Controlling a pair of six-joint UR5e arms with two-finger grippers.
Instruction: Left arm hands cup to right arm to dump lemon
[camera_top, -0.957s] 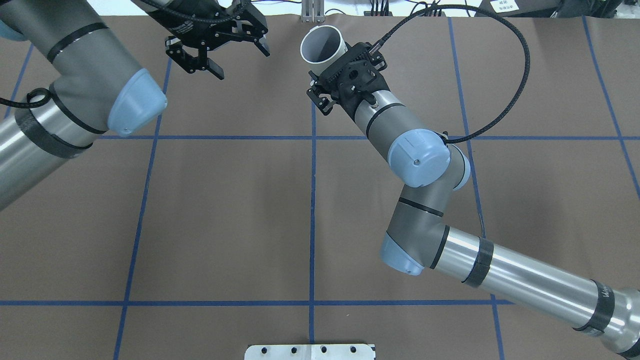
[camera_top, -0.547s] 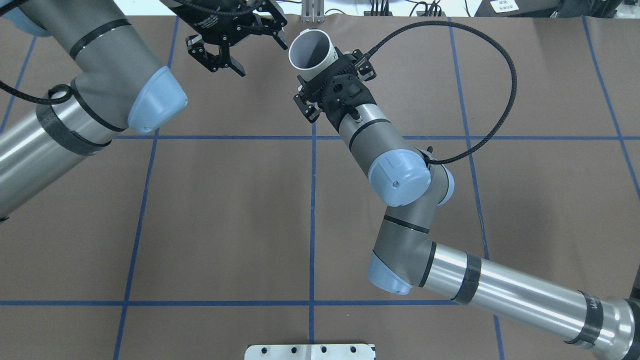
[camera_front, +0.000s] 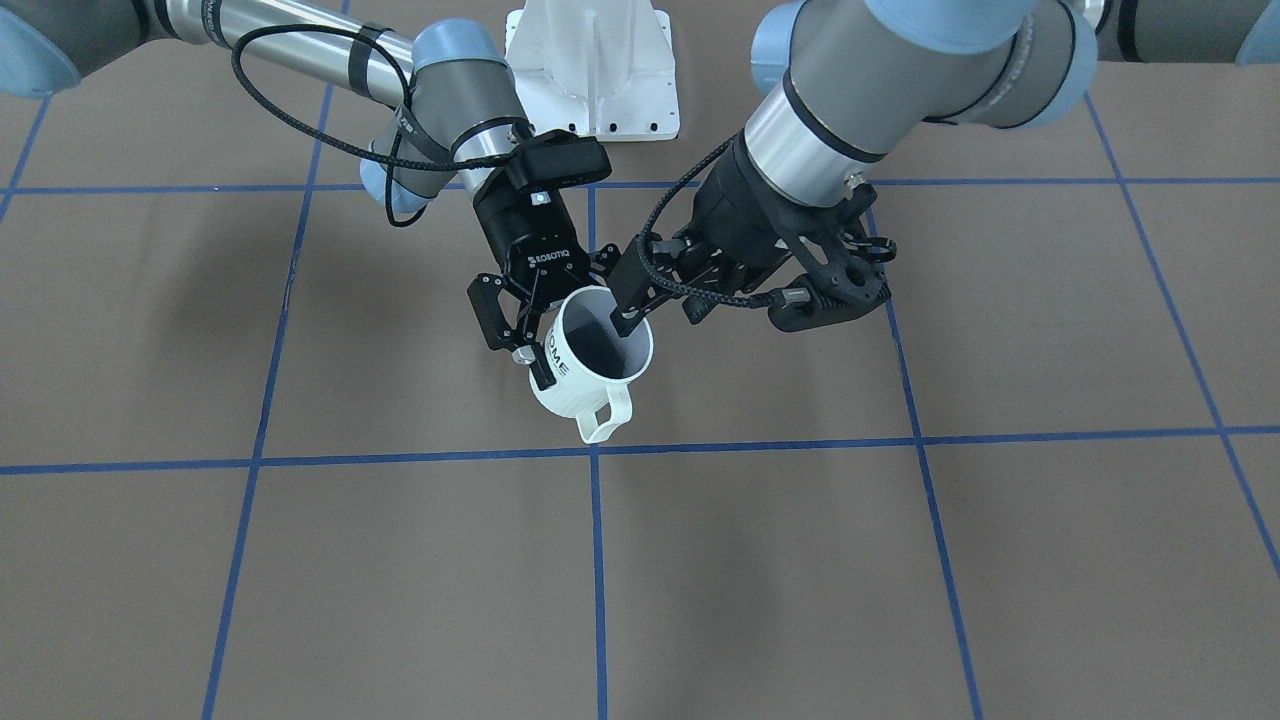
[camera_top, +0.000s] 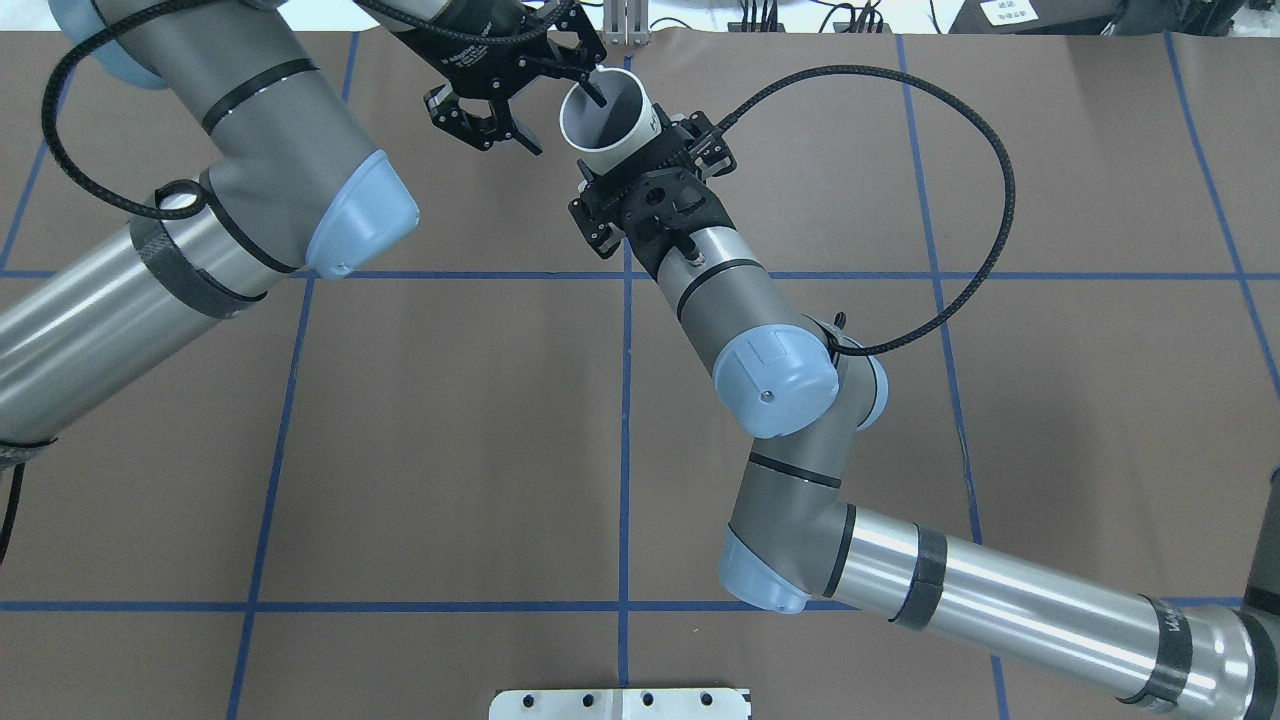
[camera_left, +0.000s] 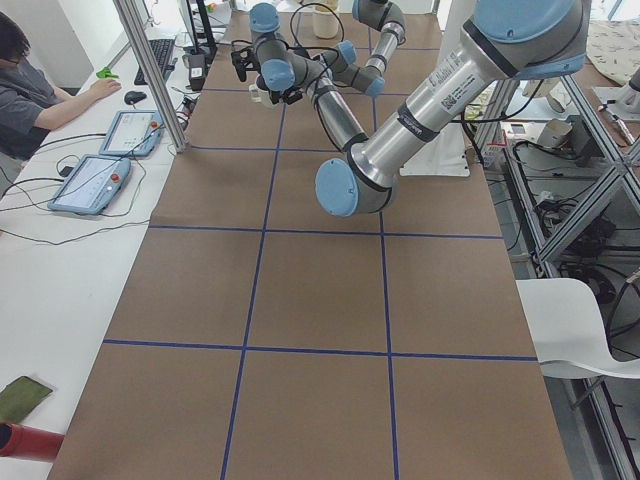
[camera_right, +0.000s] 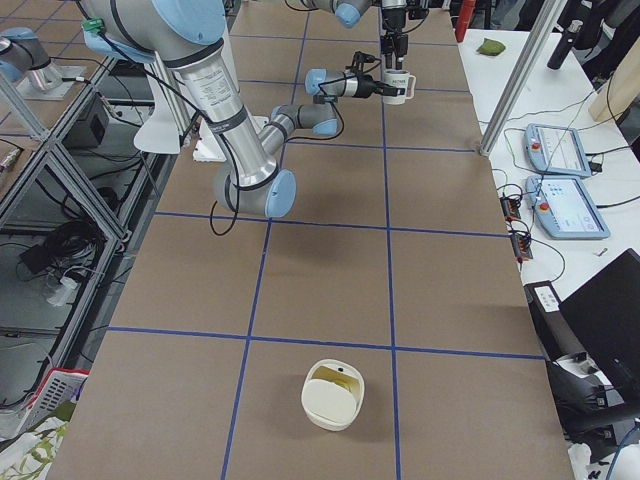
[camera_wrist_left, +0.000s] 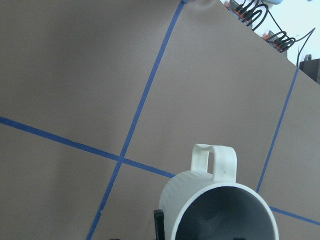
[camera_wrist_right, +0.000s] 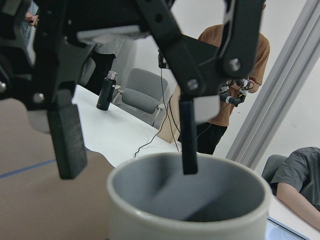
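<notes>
**While both claws meet at the mug, the handover is the step in hand**

Up in the air over the far part of the brown table (camera_top: 450, 420), the white "HOME" mug (camera_front: 572, 398) is tilted a little and clamped across its body by the right gripper (camera_top: 627, 158). The left gripper (camera_top: 560, 122) is closing but grips nothing yet. One finger (camera_wrist_right: 188, 145) dips inside the mouth and the other (camera_wrist_right: 67, 145) stands outside, so the rim lies between them.

With the right claw still holding, I judge the pass only beginning. The left fingers must next close on the rim, and only then can the right claw let go of the mug.

Whether the inner finger touches the wall cannot be told. No lemon shows, as the mug's bottom is dark or cut off in every view. Far down the table, a cream container (camera_right: 330, 412) holds something yellowish, too small to name.
</notes>
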